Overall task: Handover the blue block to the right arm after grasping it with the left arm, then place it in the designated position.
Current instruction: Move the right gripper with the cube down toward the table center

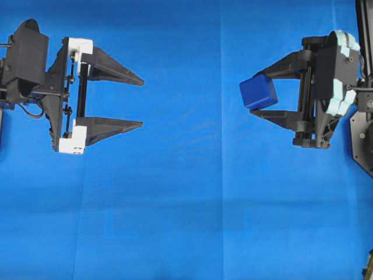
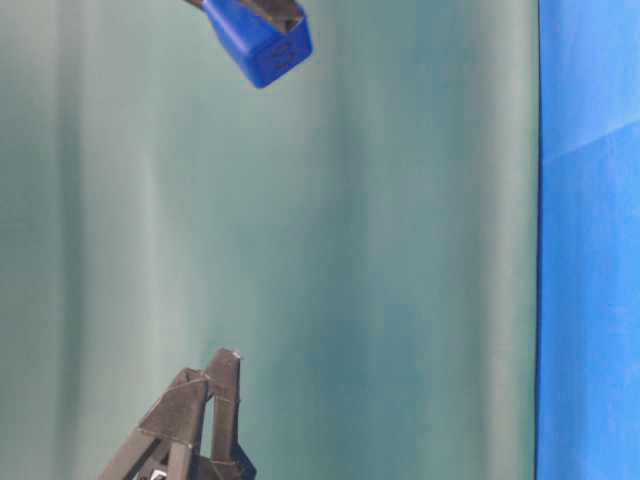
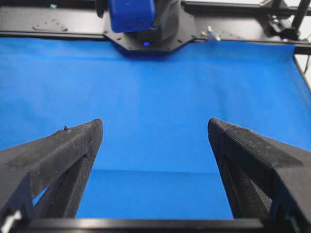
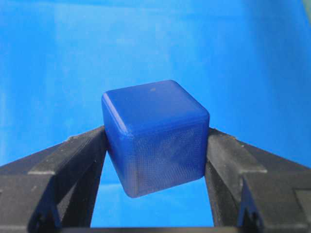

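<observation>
The right arm's gripper (image 1: 261, 93) held the blue block (image 1: 259, 92) pinched at its fingertips; the left gripper (image 1: 140, 100) stood wide open, empty. Placing well likely meant lowering gently onto the blue cloth (image 1: 186, 221) before releasing.

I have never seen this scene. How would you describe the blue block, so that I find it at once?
Look at the blue cloth covering the table, then at the mostly black right gripper on the right of the overhead view. Its jaws are shut on the blue block, a small rounded cube, darker than the cloth and lifted off it. The white-bracketed left gripper opposite stands open, empty.
</observation>
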Tool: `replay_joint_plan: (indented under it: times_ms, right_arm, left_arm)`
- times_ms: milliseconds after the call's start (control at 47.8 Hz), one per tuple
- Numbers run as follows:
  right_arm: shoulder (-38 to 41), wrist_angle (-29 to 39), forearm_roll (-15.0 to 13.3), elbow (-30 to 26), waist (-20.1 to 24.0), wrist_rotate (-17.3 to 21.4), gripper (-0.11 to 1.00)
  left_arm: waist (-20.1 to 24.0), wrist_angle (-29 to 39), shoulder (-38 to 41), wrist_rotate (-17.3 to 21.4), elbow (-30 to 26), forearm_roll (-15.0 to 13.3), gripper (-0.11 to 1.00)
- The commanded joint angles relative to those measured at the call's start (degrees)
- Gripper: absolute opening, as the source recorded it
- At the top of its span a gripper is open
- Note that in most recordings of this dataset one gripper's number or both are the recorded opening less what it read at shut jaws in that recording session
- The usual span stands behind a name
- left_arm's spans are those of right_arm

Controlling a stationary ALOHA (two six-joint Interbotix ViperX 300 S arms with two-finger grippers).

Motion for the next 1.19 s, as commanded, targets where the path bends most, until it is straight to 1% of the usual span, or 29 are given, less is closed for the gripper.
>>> replay_joint_plan:
  times_ms: [0,628,795,1172]
  right_arm:
    - [-0.35,0.00,0.18,-0.53,0.26,0.09,0.44]
    - [0.97,-0.18,0.09,-0.18,0.26,0.09,0.44]
    - [4.57,-1.93,0.00,-0.44,0.09,0.09,0.44]
    - [14.68,-10.20,0.18,-1.32,-1.93,0.18,0.44]
  left_arm:
    - [0.09,-0.26,-0.79,0.09,-1.32,0.18,0.93]
    - [0.09,-0.44,-0.70,0.09,-1.32,0.18,0.93]
    - [0.09,-0.53,-0.79,0.09,-1.32,0.18,0.93]
    - [0.09,-0.53,-0.62,-0.09,-1.32,0.09,0.93]
